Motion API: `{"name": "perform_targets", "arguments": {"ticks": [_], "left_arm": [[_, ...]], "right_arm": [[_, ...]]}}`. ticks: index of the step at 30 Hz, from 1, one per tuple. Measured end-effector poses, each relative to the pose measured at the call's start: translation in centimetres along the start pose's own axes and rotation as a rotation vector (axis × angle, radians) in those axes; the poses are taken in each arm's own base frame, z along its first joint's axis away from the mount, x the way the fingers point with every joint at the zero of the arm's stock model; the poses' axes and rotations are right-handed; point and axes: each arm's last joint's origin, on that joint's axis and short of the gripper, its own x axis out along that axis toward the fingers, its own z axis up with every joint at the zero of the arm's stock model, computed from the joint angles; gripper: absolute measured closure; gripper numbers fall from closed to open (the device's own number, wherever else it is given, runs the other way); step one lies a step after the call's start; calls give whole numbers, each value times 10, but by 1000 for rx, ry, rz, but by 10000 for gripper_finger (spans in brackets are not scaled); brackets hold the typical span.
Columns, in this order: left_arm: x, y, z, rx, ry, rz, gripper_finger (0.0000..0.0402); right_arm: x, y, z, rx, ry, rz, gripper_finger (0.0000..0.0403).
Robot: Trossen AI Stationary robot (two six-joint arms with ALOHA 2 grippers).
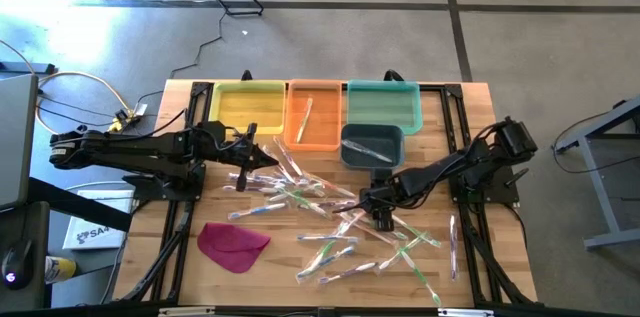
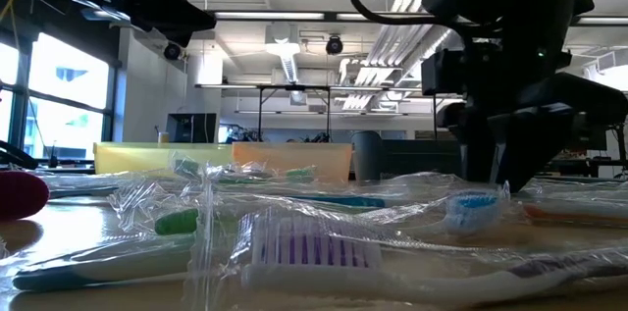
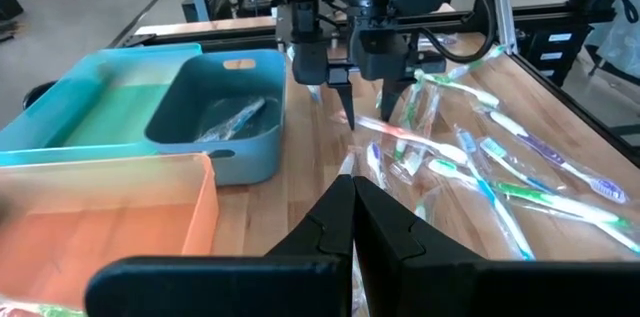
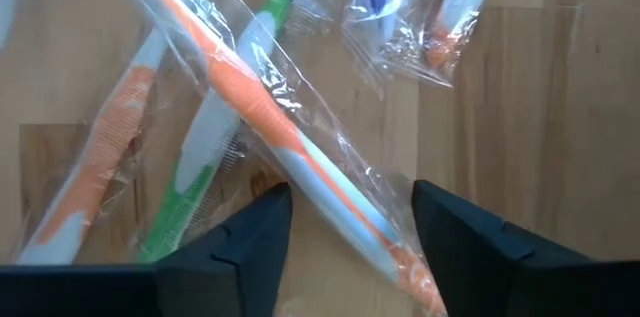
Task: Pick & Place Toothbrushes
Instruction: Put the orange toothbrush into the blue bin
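Observation:
Several wrapped toothbrushes (image 1: 330,227) lie scattered flat on the wooden table. My right gripper (image 1: 378,215) points steeply down over the middle of the pile. It is open, and its fingers (image 4: 250,247) stand on either side of an orange-and-white toothbrush (image 4: 270,117) that runs slanting between them. Whether they touch its wrapper I cannot tell. My left gripper (image 3: 352,207) is shut and empty; it hovers near the pile's far left end (image 1: 268,160).
Four bins stand along the far edge: yellow (image 1: 245,107), orange (image 1: 318,129) with one toothbrush, green (image 1: 383,105), and a blue-grey one (image 1: 372,147) holding one wrapped toothbrush. A magenta cloth (image 1: 233,245) lies at the near left. Metal rails run down both table sides.

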Motion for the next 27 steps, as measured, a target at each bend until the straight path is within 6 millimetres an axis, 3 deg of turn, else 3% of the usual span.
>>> {"name": "perform_targets", "arguments": {"ticks": [15, 27], "left_arm": [[0, 0, 0, 0, 0, -2, 401], [0, 0, 0, -1, 2, -1, 401]], "right_arm": [[0, 1, 1, 1, -2, 22, 376], [-3, 1, 0, 1, -1, 33, 386]]}}
